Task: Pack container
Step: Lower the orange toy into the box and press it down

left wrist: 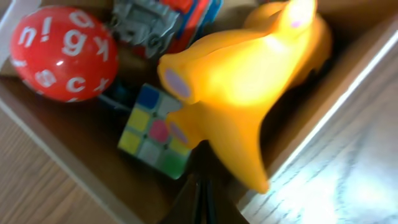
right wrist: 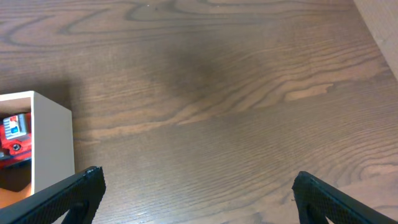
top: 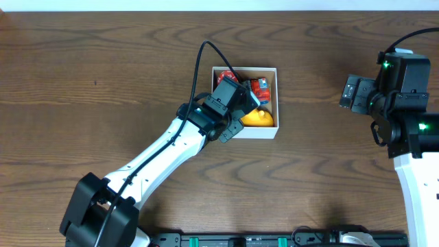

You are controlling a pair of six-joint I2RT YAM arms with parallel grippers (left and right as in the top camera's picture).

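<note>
The container (top: 257, 132) sits on the table (top: 103, 68) a little right of centre and toward the far edge. Its thin white walls frame a tan inside. The left arm (top: 171, 147) reaches up from the near left, and its wrist hangs over the container's left half, hiding part of the contents from above.

In the left wrist view, the left end effector (left wrist: 202, 202) has its fingers pressed together into a narrow dark line with nothing between them. It is low at the container's near wall. Just ahead of it lies a yellow toy (left wrist: 249, 93) with small lilac spots, leaning against the wall on the right. A cube (left wrist: 155, 130) with coloured squares lies on the floor of the container, touching the yellow toy's left side. Beyond the cube, in the far left corner, is a red ball (left wrist: 62, 53) printed with white letters. A grey, orange and blue truck (left wrist: 161, 22) lies along the far wall beside the ball.

The right arm (top: 405, 103) stands well apart at the table's right edge. The right end effector (right wrist: 198, 183) is spread wide and empty above bare wood, and a corner of the container shows at the left of its view.
</note>
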